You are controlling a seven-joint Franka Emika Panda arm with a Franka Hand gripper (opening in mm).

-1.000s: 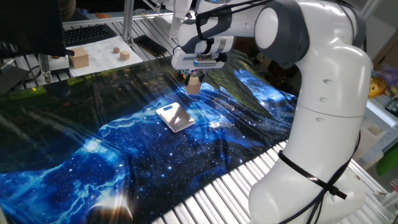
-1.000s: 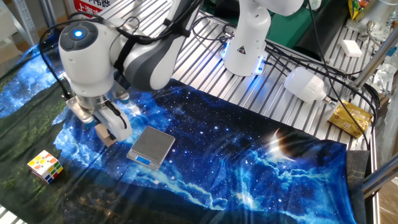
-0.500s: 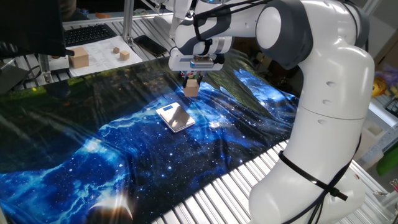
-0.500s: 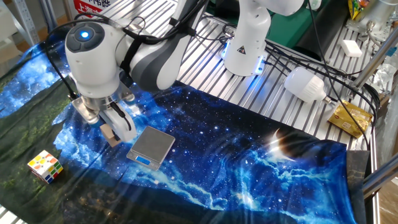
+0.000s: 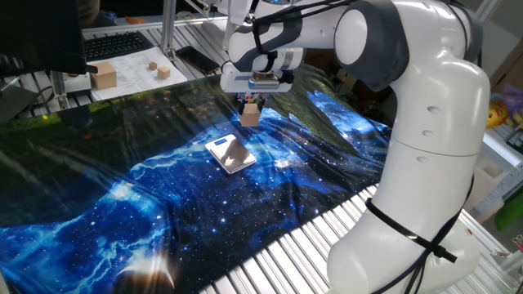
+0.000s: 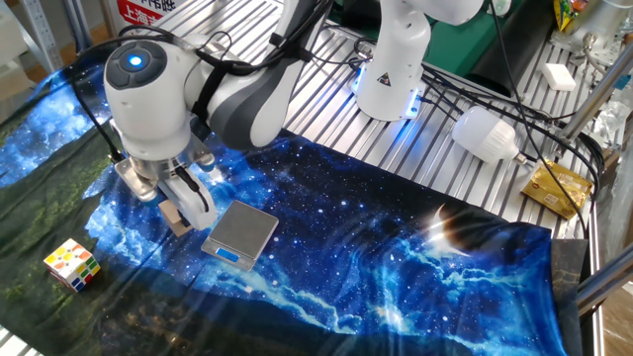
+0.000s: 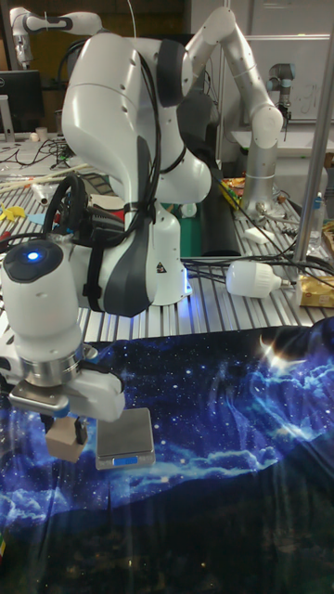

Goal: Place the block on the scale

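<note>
Puzzle cube (image 6: 71,264): we are leaving it alone at the cloth's left edge.
Block (image 6: 175,220): it is riding in the air just left of the scale, slightly nearer it than a second ago.
Pincer (image 6: 178,215): we are keeping it clamped on the block.
Scale (image 6: 240,233): it is lying bare on the counter, waiting.
Meaning: we are carrying, not yet releasing.

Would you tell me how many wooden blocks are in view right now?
4. One block is in the gripper above the cloth; a larger block and two small ones sit on the paper at the back. Others may be hidden.
</note>
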